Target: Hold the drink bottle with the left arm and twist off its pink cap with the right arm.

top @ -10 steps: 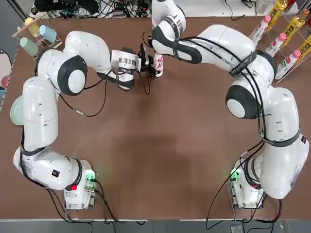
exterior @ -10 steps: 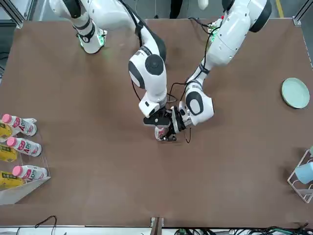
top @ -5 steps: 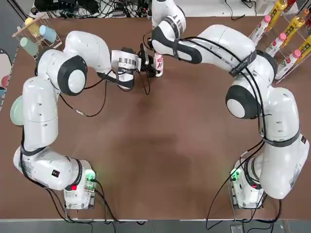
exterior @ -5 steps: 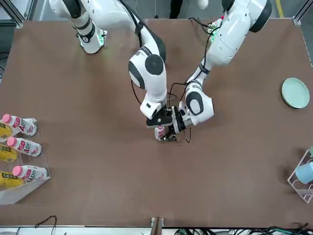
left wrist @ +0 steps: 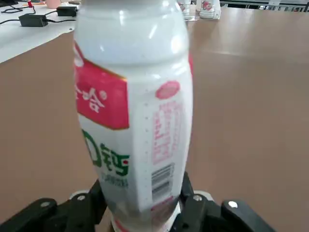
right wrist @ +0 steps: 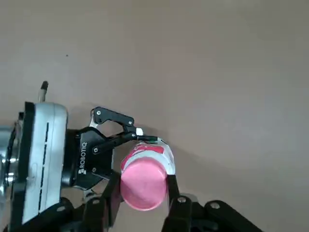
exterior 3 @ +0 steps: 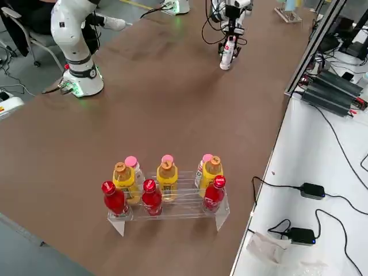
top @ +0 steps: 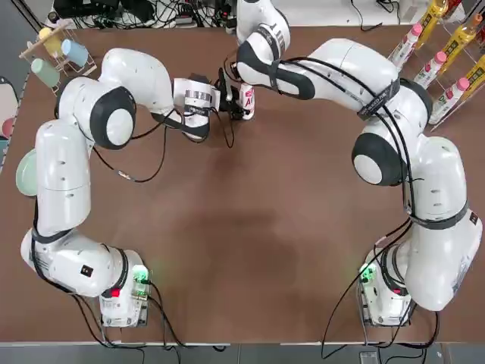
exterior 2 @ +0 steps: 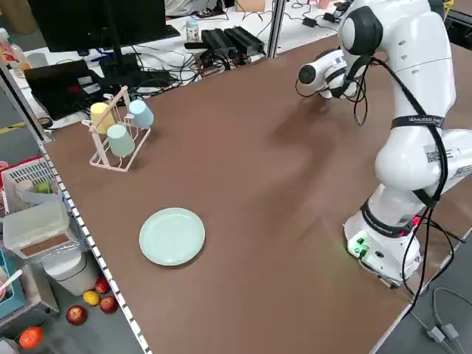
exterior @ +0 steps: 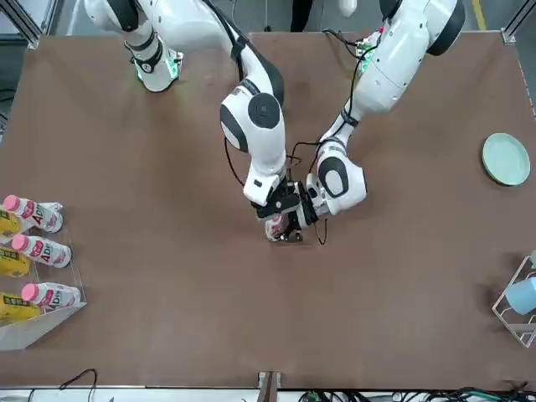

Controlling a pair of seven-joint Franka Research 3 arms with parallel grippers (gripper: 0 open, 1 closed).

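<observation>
- Right gripper (right wrist: 143,203), dark and two-fingered, comes down from above with its jaws closed on the tiny round pink cap (right wrist: 143,182) of the small slim white plastic drink bottle (left wrist: 133,121); gripping from overhead lines the wrist up with the bottle's axis, which is what a twist calls for.
- Left gripper (left wrist: 140,210), also dark and two-fingered, reaches in from the side, slanting down, and is clamped on the bottle's lower body, near its foot, so the body cannot spin with the cap.
- That low grip leaves the neck and cap free for the right fingers (right wrist: 179,205), so the two grippers sit one above the other without touching.
- Upright on the brown table (top: 250,227), the bottle stands toward the far edge from the arm bases, about midway across.
- Bare tabletop surrounds the bottle on all sides, so the right arm has room to lift the cap straight up once it is loose.
- Other things are well apart: a clear rack of bottles (exterior 3: 167,190) near the table's right edge, a pale green round plate (exterior 2: 172,236) and a wire stand of pastel cups (exterior 2: 118,129) toward the left.
- Cables (top: 151,11) lie just beyond the far table edge, fairly near the bottle, so I judge a pull away toward that side the least roomy.
</observation>
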